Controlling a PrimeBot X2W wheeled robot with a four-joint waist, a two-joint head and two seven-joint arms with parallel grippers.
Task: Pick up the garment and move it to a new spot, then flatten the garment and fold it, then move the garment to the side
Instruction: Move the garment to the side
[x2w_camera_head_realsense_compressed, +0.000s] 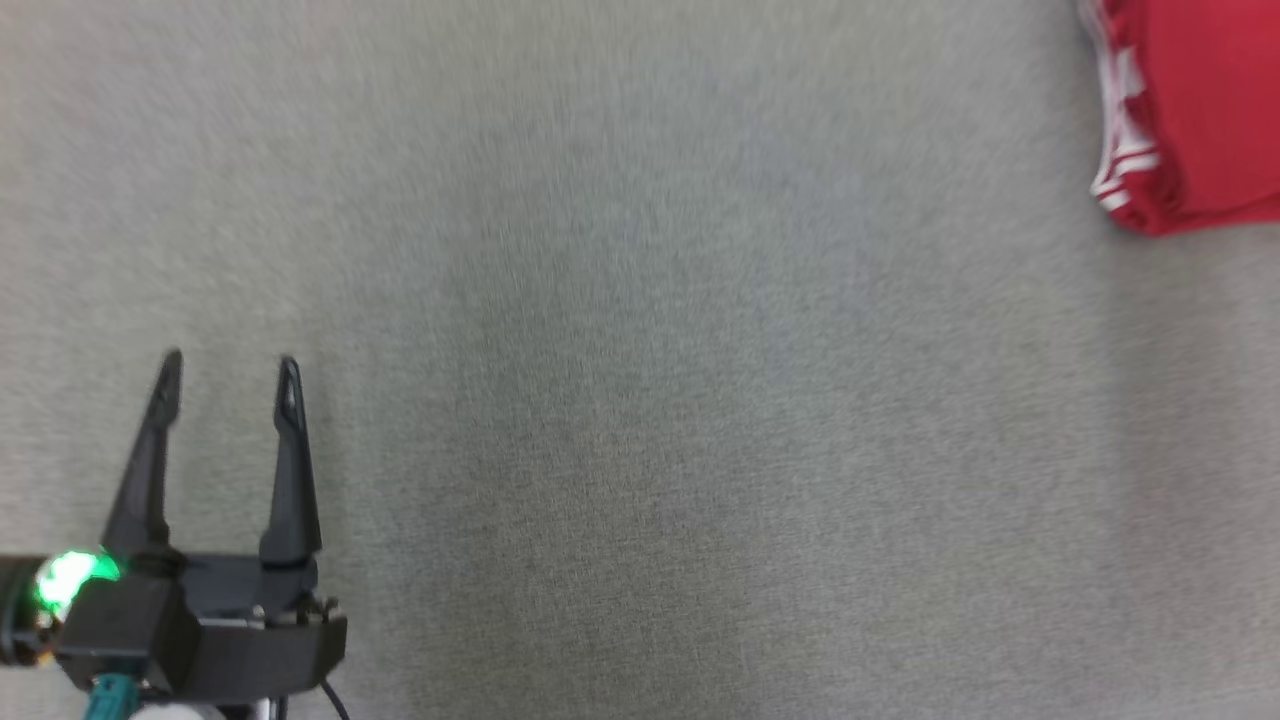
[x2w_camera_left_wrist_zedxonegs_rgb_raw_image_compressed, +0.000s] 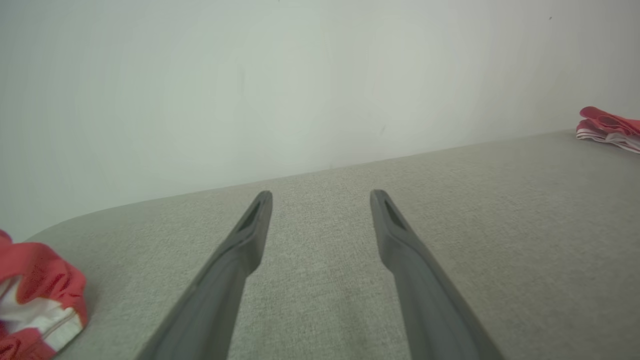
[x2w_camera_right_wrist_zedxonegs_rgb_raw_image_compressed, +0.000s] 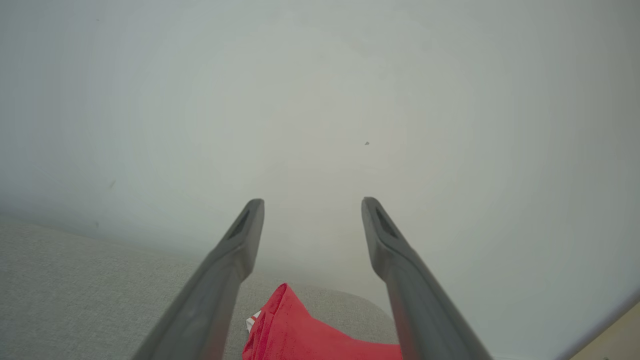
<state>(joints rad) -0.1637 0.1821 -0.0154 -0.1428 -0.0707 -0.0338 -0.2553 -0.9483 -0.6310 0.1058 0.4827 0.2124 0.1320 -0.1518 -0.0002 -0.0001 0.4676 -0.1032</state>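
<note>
left tool (x2w_camera_head_realsense_compressed: 229, 365) sits nearest us, lower left of the head view, fingers pointing up the view and spread wide with nothing between them. green light (x2w_camera_head_realsense_compressed: 70, 578) glows on its wrist. under it we see grey fabric worktop (x2w_camera_head_realsense_compressed: 640, 400), a bit blurred. garment (x2w_camera_head_realsense_compressed: 1200, 110), red with white stripes (x2w_camera_head_realsense_compressed: 1120, 150) along its left edge, lies on the worktop in the top right corner of the head view, cut by the frame, well apart from the left tool.

left wrist view: left tool (x2w_camera_left_wrist_zedxonegs_rgb_raw_image_compressed: 321, 196) spread over the worktop (x2w_camera_left_wrist_zedxonegs_rgb_raw_image_compressed: 500, 225), holding nothing. garment (x2w_camera_left_wrist_zedxonegs_rgb_raw_image_compressed: 607, 125) is far off at the right edge, near the pale wall (x2w_camera_left_wrist_zedxonegs_rgb_raw_image_compressed: 300, 75). we also see a bunched red and white cloth (x2w_camera_left_wrist_zedxonegs_rgb_raw_image_compressed: 35, 285) at lower left by the worktop's rounded corner, apart from the tool.

right wrist view: right tool (x2w_camera_right_wrist_zedxonegs_rgb_raw_image_compressed: 312, 202) also has its fingers wide apart, tips against the wall (x2w_camera_right_wrist_zedxonegs_rgb_raw_image_compressed: 320, 100), gripping nothing. garment (x2w_camera_right_wrist_zedxonegs_rgb_raw_image_compressed: 310, 330) lies low between the fingers on the worktop (x2w_camera_right_wrist_zedxonegs_rgb_raw_image_compressed: 75, 290). we cannot tell if they touch it.
</note>
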